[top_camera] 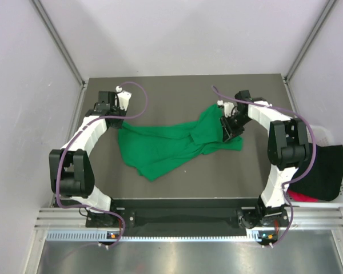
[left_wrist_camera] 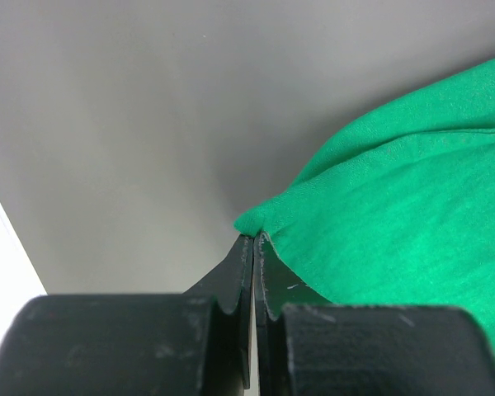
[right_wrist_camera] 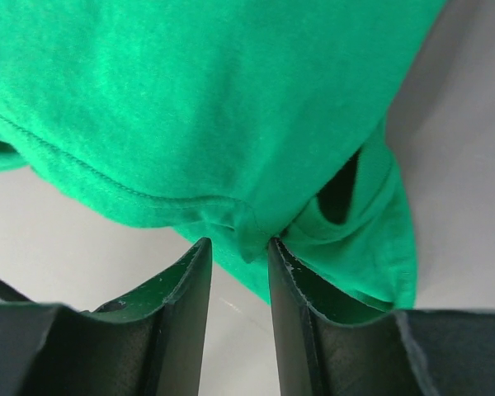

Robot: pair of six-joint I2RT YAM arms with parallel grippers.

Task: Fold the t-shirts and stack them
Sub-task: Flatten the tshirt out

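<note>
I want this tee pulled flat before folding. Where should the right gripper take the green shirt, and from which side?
Probably the stitched hem of the green shirt, bunched just ahead of the right gripper, approached low along the table from the shirt's right edge. It forms a ridge the fingers can straddle; the left gripper pinches another corner.

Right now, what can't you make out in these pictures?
- Top view: black t-shirt and red t-shirt, bunched in the basket, partly behind the right arm.
- Top view: green t-shirt collar, lost in folds.
- Right wrist: whether the right gripper actually clamps the cloth.
</note>
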